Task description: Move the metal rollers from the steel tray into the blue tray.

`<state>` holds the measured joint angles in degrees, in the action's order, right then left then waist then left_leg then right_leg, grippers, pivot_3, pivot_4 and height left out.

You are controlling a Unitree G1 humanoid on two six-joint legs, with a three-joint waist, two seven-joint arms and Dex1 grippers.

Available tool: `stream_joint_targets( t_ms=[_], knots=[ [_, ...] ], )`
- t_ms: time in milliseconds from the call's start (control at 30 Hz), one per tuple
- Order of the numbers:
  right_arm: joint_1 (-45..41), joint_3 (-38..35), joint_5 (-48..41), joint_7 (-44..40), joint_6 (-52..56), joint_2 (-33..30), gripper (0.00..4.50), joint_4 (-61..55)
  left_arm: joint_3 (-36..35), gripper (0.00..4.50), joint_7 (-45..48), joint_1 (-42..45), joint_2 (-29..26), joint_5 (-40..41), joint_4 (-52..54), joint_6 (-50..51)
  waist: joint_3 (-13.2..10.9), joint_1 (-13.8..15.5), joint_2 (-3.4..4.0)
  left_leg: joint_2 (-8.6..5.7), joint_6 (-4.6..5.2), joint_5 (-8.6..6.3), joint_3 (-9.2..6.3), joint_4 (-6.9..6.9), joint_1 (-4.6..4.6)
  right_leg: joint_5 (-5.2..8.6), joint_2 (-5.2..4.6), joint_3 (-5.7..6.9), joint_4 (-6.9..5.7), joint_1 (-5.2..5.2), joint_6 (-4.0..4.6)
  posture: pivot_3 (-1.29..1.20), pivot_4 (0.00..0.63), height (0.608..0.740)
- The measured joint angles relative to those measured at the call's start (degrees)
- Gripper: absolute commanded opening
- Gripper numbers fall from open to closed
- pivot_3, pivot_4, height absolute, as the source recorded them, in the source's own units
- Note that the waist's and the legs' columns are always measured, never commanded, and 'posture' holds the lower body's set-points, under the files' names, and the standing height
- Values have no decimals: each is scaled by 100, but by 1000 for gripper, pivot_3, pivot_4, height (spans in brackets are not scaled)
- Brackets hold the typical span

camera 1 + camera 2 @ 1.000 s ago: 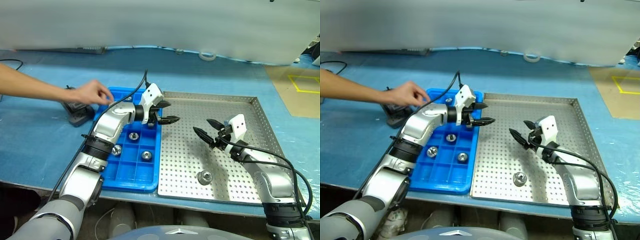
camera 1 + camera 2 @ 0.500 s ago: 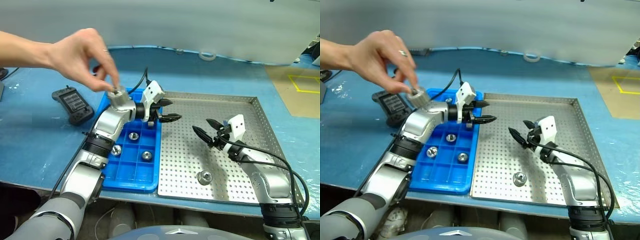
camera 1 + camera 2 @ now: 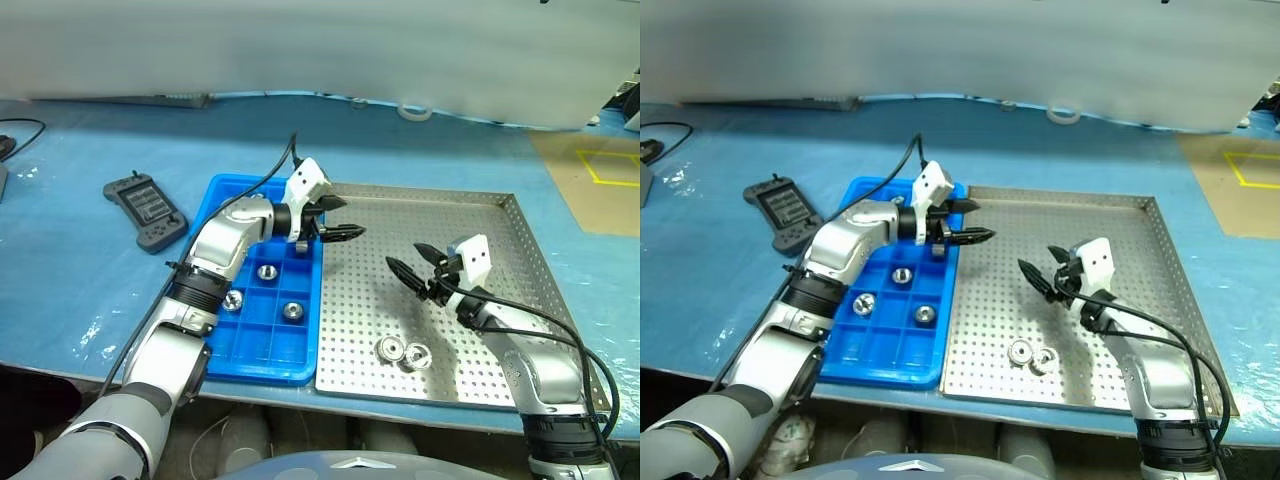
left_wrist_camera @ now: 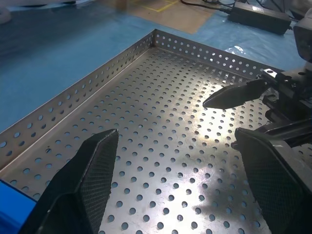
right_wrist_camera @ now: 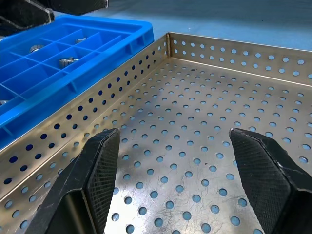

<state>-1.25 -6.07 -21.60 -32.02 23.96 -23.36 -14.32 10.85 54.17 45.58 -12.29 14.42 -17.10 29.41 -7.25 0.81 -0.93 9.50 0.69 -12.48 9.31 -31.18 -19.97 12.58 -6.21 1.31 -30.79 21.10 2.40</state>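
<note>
Two metal rollers (image 3: 389, 348) (image 3: 414, 356) lie side by side near the front of the steel tray (image 3: 430, 192). To its left the blue tray (image 3: 258, 345) holds five more metal rollers (image 3: 267, 271) (image 3: 292, 311) (image 3: 233, 299) in separate compartments. My left gripper (image 3: 351, 218) hovers open and empty over the seam between the two trays, pointing right. Above the middle of the steel tray, my right gripper (image 3: 404, 256) is open and empty and points left, well behind the two loose rollers. The right wrist view shows the blue tray's corner (image 5: 122, 31) beyond the steel rim.
A black handheld controller (image 3: 147, 210) lies on the blue table cover left of the blue tray. A roll of tape (image 3: 415, 111) sits at the back edge. Yellow floor markings (image 3: 610, 165) show at the far right.
A person's hand lifted a roller above the blue tray, then left the view. A second roller now lies on the steel tray beside the first. Both grippers kept their places.
</note>
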Motion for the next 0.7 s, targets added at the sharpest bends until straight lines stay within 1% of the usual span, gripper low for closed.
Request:
stream_joint_targets(
  t_ms=[300, 400, 500, 567, 633, 700],
  knots=[
    [77, -2, -20, -36, 125, -159, 3715, -85, -11, 4019, -103, -42, 103, 99, 178, 72, 0, 2, 0, 0, 0, 0, 0, 2, -1, 0, 0, 0, 2, 0, 0, -167, 150, 740],
    [285, -19, -219, -254, 340, -447, 3715, -375, -16, 4019, -110, -101, 94, 172, 273, 134, -2, 11, 1, 0, 2, -1, 0, 6, 0, 0, 0, 1, 4, -1, 0, -175, 150, 740],
    [721, -207, -669, -778, 804, -1130, 3715, -968, -23, 4019, -56, -151, 80, 283, 426, 229, -6, 21, 6, -2, 9, -5, -1, 5, 0, 0, -1, 0, 13, -7, -1, -190, 150, 740],
    [1075, -378, -1061, -1250, 1180, -1821, 3715, -1507, -12, 4019, 19, -181, 83, 332, 502, 226, -10, 23, 12, -6, 14, -8, 0, 4, 1, 1, -4, -3, 16, -12, -1, -198, 150, 740],
    [1386, -564, -1353, -1684, 1432, -2381, 3715, -2024, 1, 4019, 38, -237, 99, 331, 512, 210, -11, 15, 0, 3, 12, -8, 0, 7, 3, 2, 0, -1, 19, -20, -3, -204, 150, 740],
    [1648, -595, -1419, -1971, 1487, -2732, 3715, -2301, 60, 4019, 20, -277, 213, 324, 494, 180, -13, 14, -8, 6, 8, -7, -1, 9, 6, 3, 1, 0, 21, -23, -6, -199, 150, 740]
  ],
)
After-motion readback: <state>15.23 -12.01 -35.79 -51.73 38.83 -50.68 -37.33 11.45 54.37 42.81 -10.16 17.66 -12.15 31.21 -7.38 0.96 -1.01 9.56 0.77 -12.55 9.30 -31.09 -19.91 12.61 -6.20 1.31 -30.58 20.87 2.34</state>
